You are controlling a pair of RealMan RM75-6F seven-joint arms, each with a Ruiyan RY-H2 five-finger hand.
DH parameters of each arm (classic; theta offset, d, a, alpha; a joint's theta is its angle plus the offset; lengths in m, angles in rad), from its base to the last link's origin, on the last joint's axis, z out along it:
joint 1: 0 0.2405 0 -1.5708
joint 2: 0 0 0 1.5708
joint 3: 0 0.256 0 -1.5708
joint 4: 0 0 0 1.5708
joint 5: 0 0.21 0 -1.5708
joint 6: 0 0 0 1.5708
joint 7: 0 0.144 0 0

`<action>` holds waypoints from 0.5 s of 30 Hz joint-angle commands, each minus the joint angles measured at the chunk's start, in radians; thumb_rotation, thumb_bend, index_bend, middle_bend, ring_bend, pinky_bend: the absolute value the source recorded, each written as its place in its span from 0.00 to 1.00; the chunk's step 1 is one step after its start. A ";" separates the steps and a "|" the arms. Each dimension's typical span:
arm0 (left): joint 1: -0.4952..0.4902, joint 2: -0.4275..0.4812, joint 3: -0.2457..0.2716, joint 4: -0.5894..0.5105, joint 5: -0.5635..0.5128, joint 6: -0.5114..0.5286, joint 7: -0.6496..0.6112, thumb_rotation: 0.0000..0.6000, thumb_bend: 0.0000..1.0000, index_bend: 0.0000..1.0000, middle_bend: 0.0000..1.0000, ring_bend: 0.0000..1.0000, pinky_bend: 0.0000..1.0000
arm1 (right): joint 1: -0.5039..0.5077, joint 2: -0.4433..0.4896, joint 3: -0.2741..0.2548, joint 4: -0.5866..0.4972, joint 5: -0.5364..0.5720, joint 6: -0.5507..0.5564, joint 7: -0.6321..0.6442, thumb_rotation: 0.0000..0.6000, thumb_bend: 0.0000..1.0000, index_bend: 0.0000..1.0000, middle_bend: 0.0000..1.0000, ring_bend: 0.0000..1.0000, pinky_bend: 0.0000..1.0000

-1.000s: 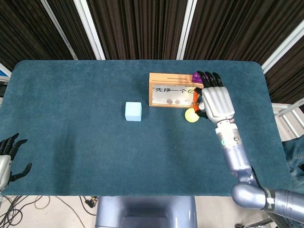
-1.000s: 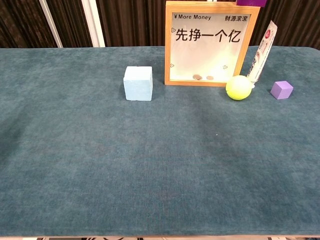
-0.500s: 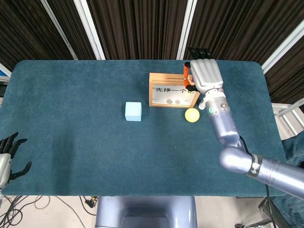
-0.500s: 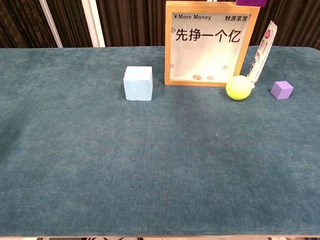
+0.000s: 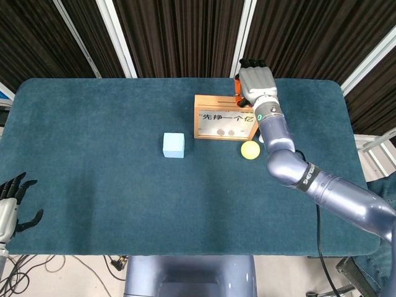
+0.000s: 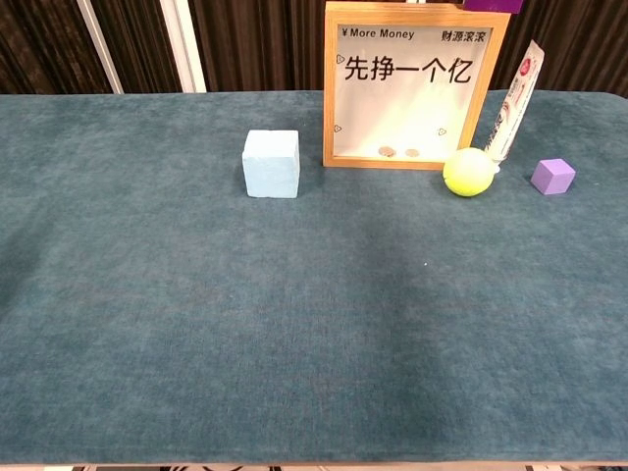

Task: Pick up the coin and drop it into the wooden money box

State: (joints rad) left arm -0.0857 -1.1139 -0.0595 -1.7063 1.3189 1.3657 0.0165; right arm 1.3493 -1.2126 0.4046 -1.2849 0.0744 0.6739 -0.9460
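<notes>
Teal table (image 6: 147, 343), wooden money box (image 6: 407, 88) near far edge, right hand (image 5: 253, 83) above it

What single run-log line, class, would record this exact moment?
right hand: above right end of wooden money box, contents hidden | left hand: open, near table edge | two coins inside box

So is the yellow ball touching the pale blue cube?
No, the yellow ball sits by the wooden money box's right corner, while the pale blue cube stands apart, left of the box.
</notes>
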 commanded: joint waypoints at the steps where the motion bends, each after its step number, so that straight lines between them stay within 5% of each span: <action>1: -0.001 0.001 -0.003 -0.005 -0.011 -0.004 0.002 1.00 0.32 0.19 0.00 0.00 0.02 | 0.087 -0.001 -0.083 0.083 0.177 -0.075 -0.075 1.00 0.52 0.75 0.09 0.04 0.00; 15: -0.006 0.014 -0.005 -0.022 -0.039 -0.027 -0.008 1.00 0.32 0.19 0.00 0.00 0.02 | 0.232 -0.093 -0.207 0.269 0.501 -0.128 -0.248 1.00 0.53 0.76 0.08 0.01 0.00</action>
State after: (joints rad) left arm -0.0914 -1.1007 -0.0652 -1.7281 1.2801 1.3394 0.0092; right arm 1.5580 -1.2855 0.2179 -1.0471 0.5369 0.5566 -1.1605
